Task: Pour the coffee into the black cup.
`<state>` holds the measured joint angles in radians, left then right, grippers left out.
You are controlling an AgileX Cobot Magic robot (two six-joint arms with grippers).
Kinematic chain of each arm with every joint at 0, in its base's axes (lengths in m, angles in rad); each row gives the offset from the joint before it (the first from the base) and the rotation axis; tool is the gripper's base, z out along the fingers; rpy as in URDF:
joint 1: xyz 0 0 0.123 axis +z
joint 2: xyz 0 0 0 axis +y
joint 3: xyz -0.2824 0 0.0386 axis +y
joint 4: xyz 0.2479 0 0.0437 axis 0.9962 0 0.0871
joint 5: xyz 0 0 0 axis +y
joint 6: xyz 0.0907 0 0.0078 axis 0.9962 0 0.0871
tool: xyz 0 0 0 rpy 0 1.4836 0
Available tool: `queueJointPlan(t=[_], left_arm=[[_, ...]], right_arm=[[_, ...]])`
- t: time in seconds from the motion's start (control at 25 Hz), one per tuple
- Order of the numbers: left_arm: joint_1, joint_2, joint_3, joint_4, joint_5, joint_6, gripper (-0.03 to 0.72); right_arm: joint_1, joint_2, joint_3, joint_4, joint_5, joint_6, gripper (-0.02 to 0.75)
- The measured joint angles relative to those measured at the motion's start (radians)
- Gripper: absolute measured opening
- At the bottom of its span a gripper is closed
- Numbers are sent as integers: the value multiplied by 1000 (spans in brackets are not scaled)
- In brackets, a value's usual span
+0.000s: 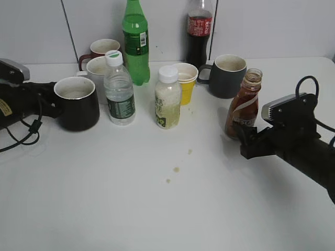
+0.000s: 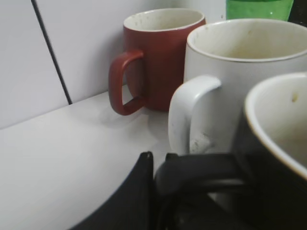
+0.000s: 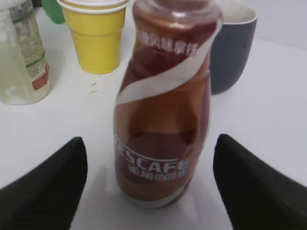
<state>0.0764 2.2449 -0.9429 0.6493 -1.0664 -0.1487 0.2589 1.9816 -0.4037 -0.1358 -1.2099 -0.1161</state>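
In the exterior view the coffee stands upright and uncapped toward the right edge of the tabletop, with the right gripper low at its base, while the black cup sits near the left edge with the left gripper at its handle side. A clear water bottle and a white-capped bottle stand between the two, toward the far edge. In the left wrist view the black cup's handle lies against one dark finger, just in front of a white mug and a red mug; the left fingers are shut at the handle. In the right wrist view the coffee stands centred between the right fingers, which are spread wide and clear of it on both sides, grasping nothing. The step in hand appears to be the grasp: close squarely on the bottle's wide lower body, keep it upright since it is uncapped, then lift clear of the middle bottles before carrying it to the cup
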Motion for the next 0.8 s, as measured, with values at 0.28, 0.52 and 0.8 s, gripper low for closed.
queueJointPlan(t=[0.28,0.52,0.8], left_arm=[[0,-163,139,-111,-20,8,38],[-10,-261,235,-155,-56,8,38],[-53,-291,322,-197,-74,8,38]], right_arm=[[1,162,-115,-1,0,23,617],[1,261,-242,0,0,44,603],[2,277,-281,0,1,49,503]])
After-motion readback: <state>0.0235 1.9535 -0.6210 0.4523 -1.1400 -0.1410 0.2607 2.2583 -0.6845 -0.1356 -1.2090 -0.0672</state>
